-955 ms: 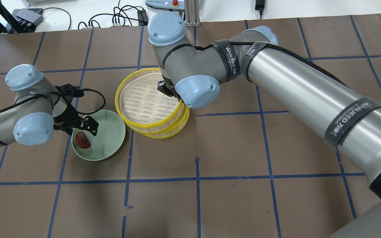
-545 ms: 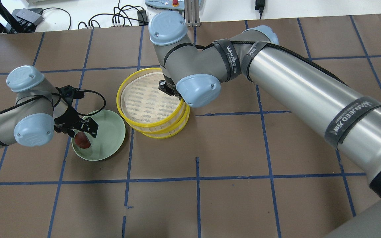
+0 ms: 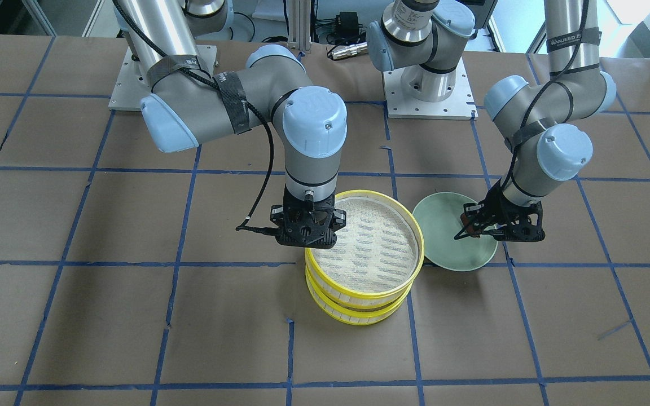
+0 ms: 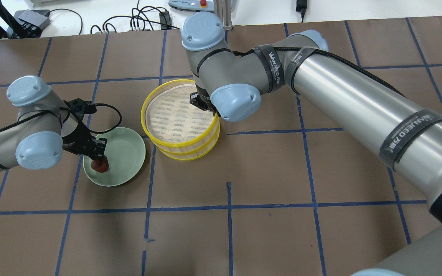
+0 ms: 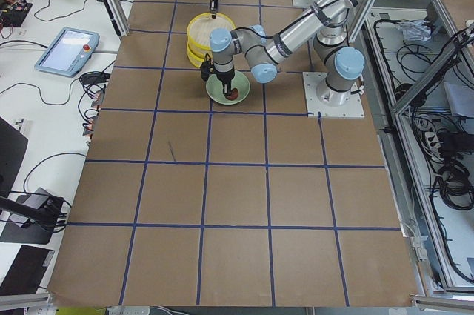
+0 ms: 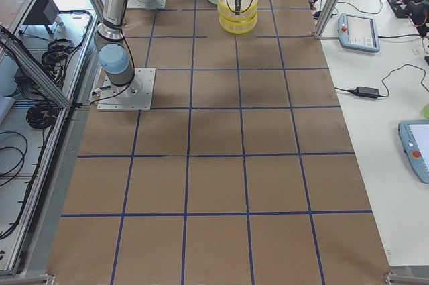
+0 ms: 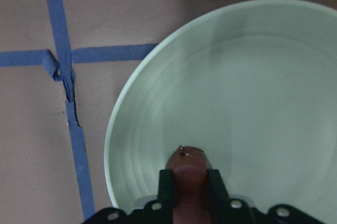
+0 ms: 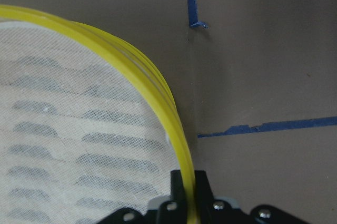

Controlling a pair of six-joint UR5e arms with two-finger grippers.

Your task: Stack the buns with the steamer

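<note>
Left gripper [image 7: 189, 175] is clamped on the brown bun [image 4: 100, 165], seemingly still on the plate [image 4: 129, 145]. Right gripper [image 8: 188, 179] pinches the rim of the top tier [image 3: 370, 248], which sits on the lower tier [image 3: 359, 316]

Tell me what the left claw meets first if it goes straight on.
Probably the floor of the pale-green plate: the left claw, shut on the reddish-brown bun, points down into it.

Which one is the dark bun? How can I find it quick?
Find the yellow steamer stack mid-table, then the pale-green plate beside it. The bun is the small reddish-brown lump at that plate's edge, pinched by the left gripper; nothing else there is dark red.
</note>
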